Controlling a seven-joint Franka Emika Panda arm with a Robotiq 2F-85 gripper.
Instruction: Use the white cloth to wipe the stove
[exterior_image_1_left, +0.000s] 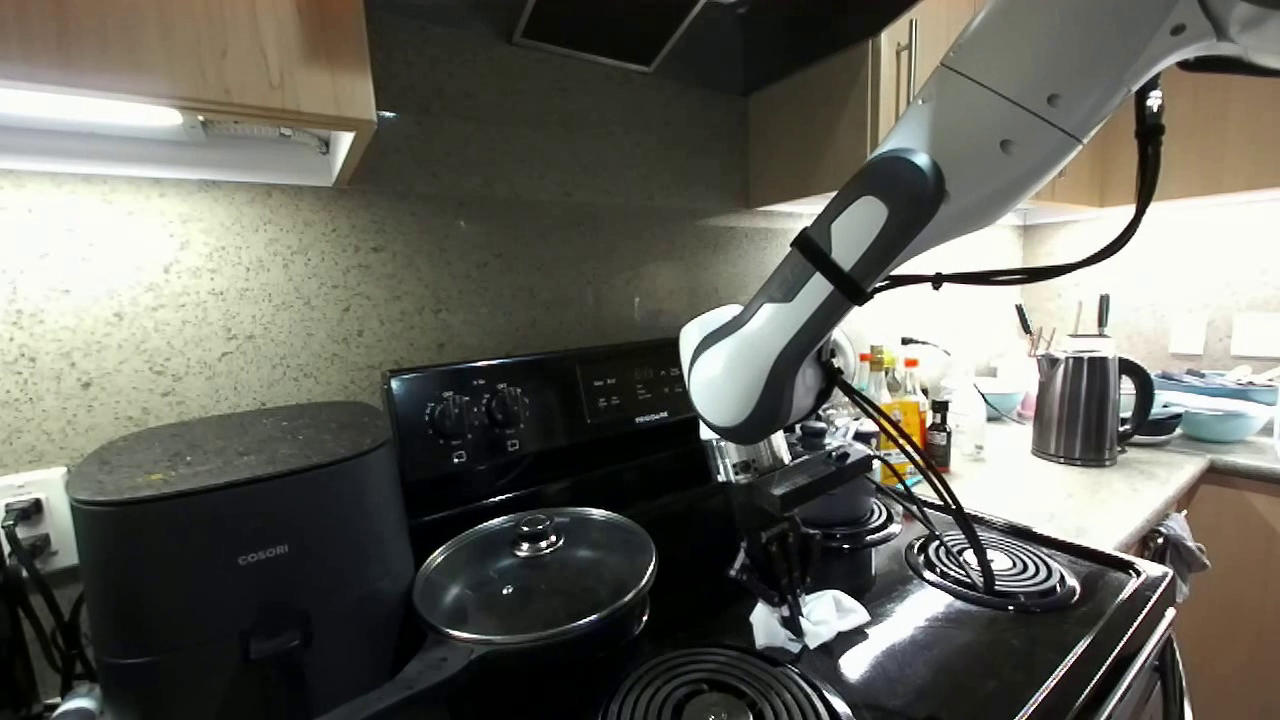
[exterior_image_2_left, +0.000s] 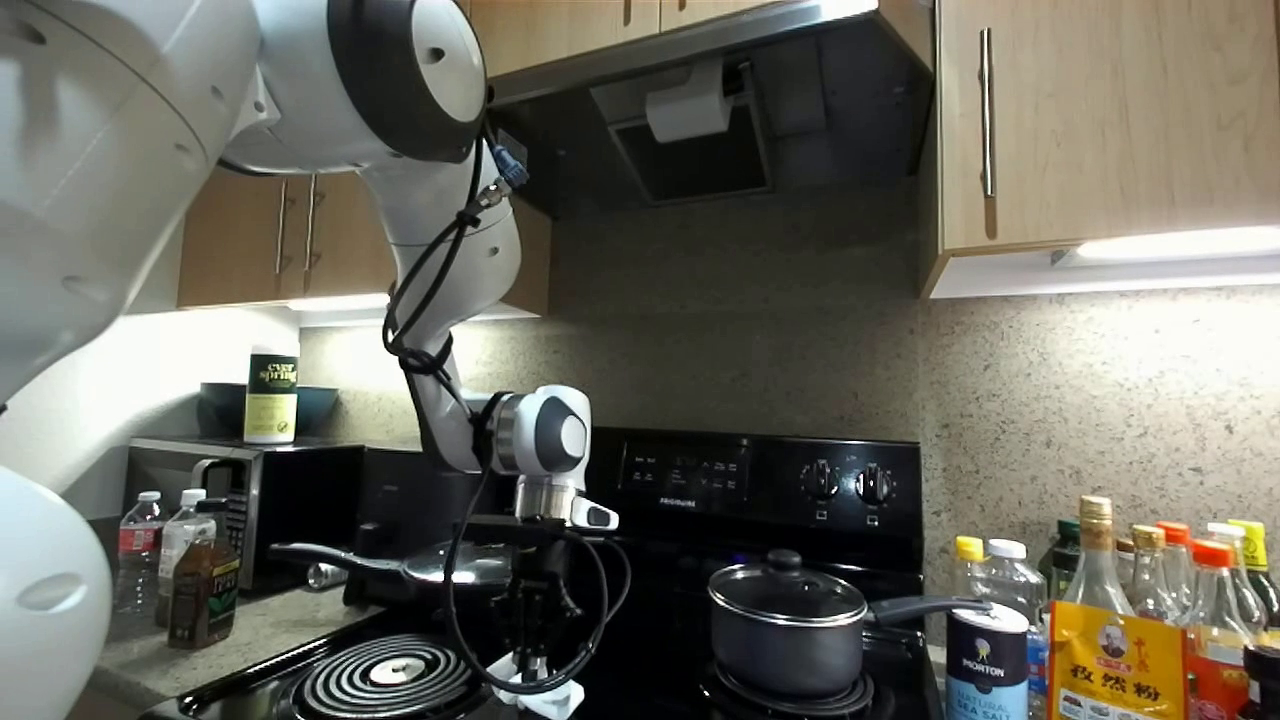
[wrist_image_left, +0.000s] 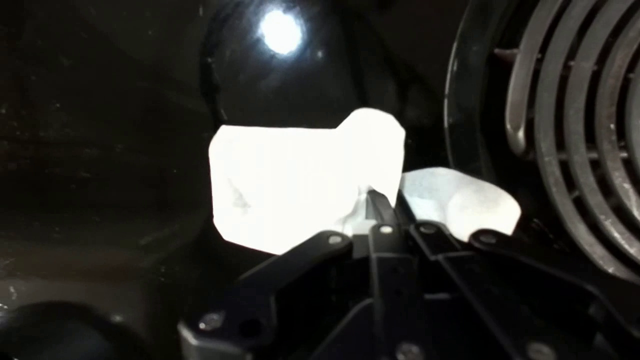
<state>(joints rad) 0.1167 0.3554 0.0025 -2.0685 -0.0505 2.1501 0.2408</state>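
Glare bleaches most of the white cloth (wrist_image_left: 290, 185) in the wrist view, so its folds barely show, and the coil burner (wrist_image_left: 542, 110) there is cut off by the right edge. In an exterior view a black cable (exterior_image_2_left: 530, 688) crosses the cloth low in the frame, and the gripper (wrist_image_left: 392, 200) hides part of the frying pan (exterior_image_2_left: 470, 568). The gripper, its fingers close together, pinches the cloth, which bulges out on both sides: a broad part left in the wrist view, a smaller flap right, near the burner. Below lies the stove (exterior_image_1_left: 960, 660); how much fabric touches it, I cannot tell.
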